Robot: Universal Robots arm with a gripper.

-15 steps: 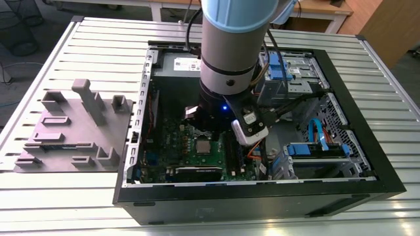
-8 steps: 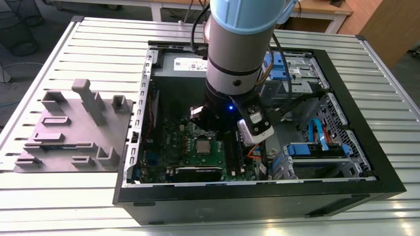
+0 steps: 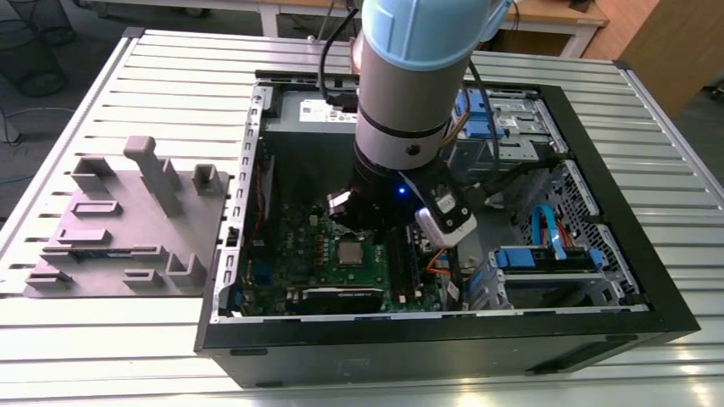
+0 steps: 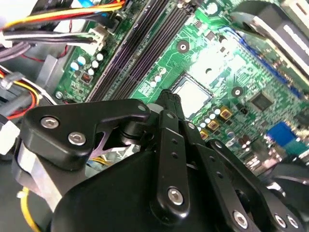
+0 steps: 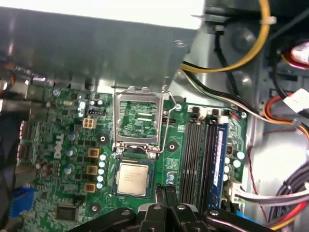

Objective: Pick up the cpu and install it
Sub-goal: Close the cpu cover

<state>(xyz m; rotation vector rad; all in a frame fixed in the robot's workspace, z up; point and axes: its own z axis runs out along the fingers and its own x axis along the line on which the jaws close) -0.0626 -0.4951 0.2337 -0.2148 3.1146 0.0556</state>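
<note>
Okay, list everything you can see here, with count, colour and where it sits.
silver-grey square cpu chip: one, tan rim, lying in the socket
rectangular metal socket frame: one, silver, hinged open beside the chip
green motherboard: one, inside the case
memory slots: several, black and blue, beside the socket
cables: several, yellow, red, grey, beside the board
black computer case: one, open, on the table
grey moulded tray: one, at the exterior view's left of the case
slatted metal table: one, pale
robot arm: one, pale blue, over the case
gripper: one, black, shut, empty, beside the chip
</note>
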